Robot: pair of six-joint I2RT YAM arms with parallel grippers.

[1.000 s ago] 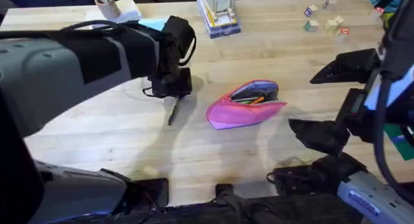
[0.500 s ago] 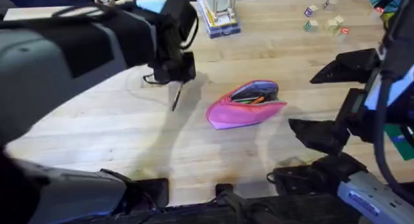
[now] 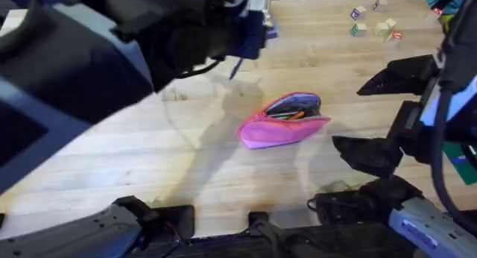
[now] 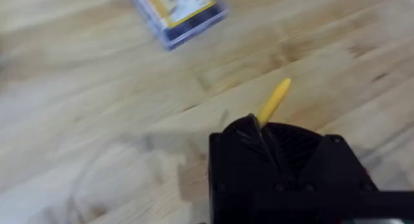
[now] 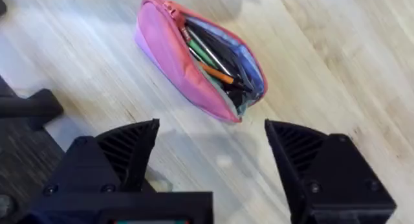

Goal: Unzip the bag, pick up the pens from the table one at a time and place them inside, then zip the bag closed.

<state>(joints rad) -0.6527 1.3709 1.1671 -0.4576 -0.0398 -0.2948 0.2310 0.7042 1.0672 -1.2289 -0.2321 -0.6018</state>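
Note:
The pink bag (image 3: 282,122) lies unzipped on the table (image 3: 186,161), mid-right, with several pens (image 3: 287,114) showing in its mouth. From the right wrist the bag (image 5: 174,62) gapes open, and orange and green pens (image 5: 213,63) lie inside. My left gripper (image 4: 255,123) is raised well above the table, left of and behind the bag, shut on a yellow pen (image 4: 274,101) that sticks out past the fingertips. The same pen (image 3: 235,67) hangs as a dark stick under the large blurred left arm. My right gripper (image 3: 348,118) stands open just right of the bag, holding nothing.
A blue-edged box (image 4: 178,10) stands at the table's back middle, close to the raised left arm. Small coloured blocks (image 3: 376,23) sit at the back right. Bare wood lies in front of and left of the bag.
My left arm has lifted the pen off the table and swung up and to the right, toward the back. The bag and the right arm have stayed put.

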